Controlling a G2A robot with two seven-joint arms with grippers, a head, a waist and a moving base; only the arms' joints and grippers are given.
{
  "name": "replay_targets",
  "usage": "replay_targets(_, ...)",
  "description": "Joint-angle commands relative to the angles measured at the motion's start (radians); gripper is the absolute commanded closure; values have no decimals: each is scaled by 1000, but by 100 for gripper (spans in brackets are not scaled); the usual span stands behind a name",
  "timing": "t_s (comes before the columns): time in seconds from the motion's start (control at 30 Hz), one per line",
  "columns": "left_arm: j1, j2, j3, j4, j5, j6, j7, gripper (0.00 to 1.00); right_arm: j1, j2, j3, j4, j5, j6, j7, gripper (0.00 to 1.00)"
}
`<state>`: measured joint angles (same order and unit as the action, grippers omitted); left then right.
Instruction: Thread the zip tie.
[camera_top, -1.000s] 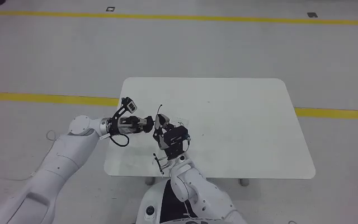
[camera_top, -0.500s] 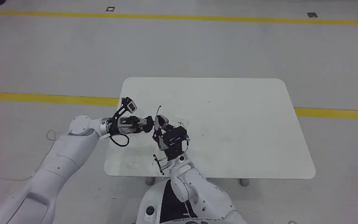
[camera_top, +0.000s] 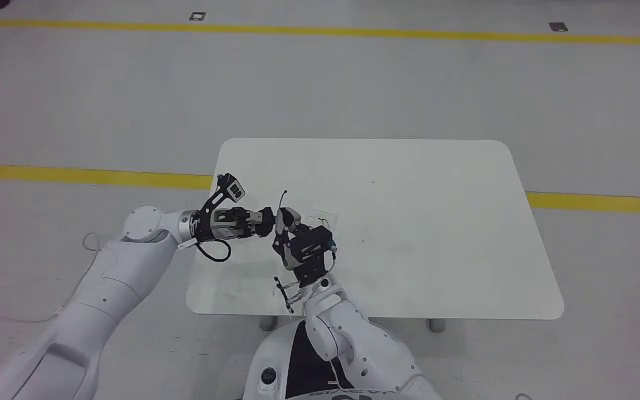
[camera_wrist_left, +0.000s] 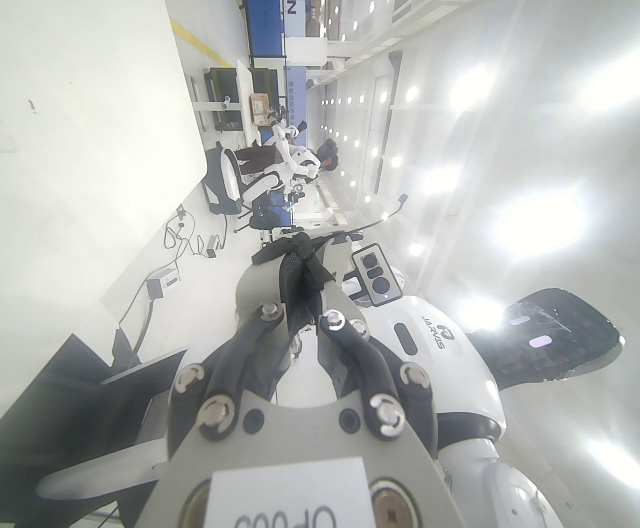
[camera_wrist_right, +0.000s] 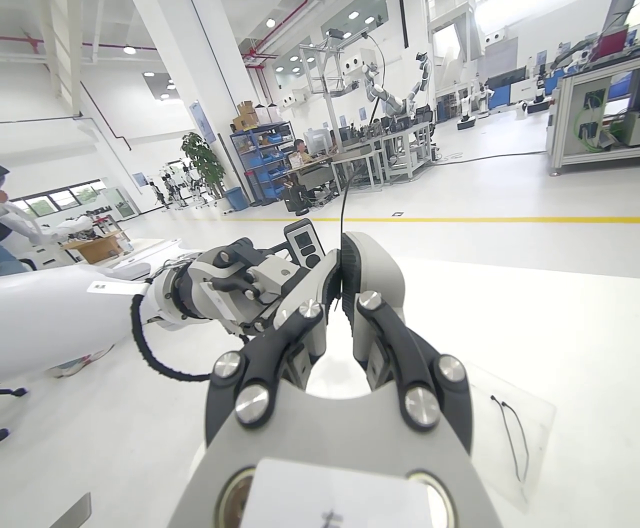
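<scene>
- The right fingers (camera_wrist_right: 372, 272) are pressed together on the zip tie (camera_wrist_right: 343, 220). They pinch it low on the strap, and the long thin rest stands up free above the tips.
- The left fingers (camera_wrist_left: 257, 290) are also drawn close, dark pads meeting. I cannot tell whether any part of the tie lies between them.
- The left gripper (camera_wrist_left: 302, 260) sits just beside the right gripper (camera_wrist_right: 341, 287), tip to tip, both held above the near left part of the table (camera_top: 430, 220).
- The tie's free end curves a little and carries a small knob at its tip, probably the head.
- Handling, as I judge it: the strap is very light, narrow and springy. It bends easily across its flat side, so a long free length will probably sway and miss the slot.
- The smooth plastic looks slippery, so a flat pinch across its width should hold better than a pinch on its edge.
- The best hold is likely close behind the end being fed, leaving only a short stub. The other gripper should hold right beside the head so that the slot keeps square.
- It is hardly fragile, though a hard squeeze could kink it.
- Farther out, two spare ties lie on a clear sheet (camera_wrist_right: 542, 412) on the table, well apart from both grippers.
</scene>
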<state>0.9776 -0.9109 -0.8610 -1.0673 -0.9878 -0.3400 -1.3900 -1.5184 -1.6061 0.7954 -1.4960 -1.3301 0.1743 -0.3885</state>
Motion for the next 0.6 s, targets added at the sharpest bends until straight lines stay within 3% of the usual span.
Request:
replay_targets(0.0, 0, 0, 0, 0, 0, 0, 0, 100, 1, 0, 0, 1, 2, 0, 0, 100)
replay_targets(0.37, 0, 0, 0, 0, 0, 0, 0, 100, 3, 2, -3, 10, 8, 3, -4, 100)
replay_targets(0.4, 0, 0, 0, 0, 0, 0, 0, 100, 3, 2, -3, 10, 8, 4, -5, 73)
replay_targets(0.43, 0, 0, 0, 0, 0, 0, 0, 100, 2, 3, -2, 9, 11, 6, -9, 55)
replay_targets(0.47, 0, 0, 0, 0, 0, 0, 0, 100, 1, 3, -2, 8, 12, 8, -12, 0)
replay_targets(0.57, 0, 0, 0, 0, 0, 0, 0, 100, -6, 7, 6, 2, 20, 12, -26, 0)
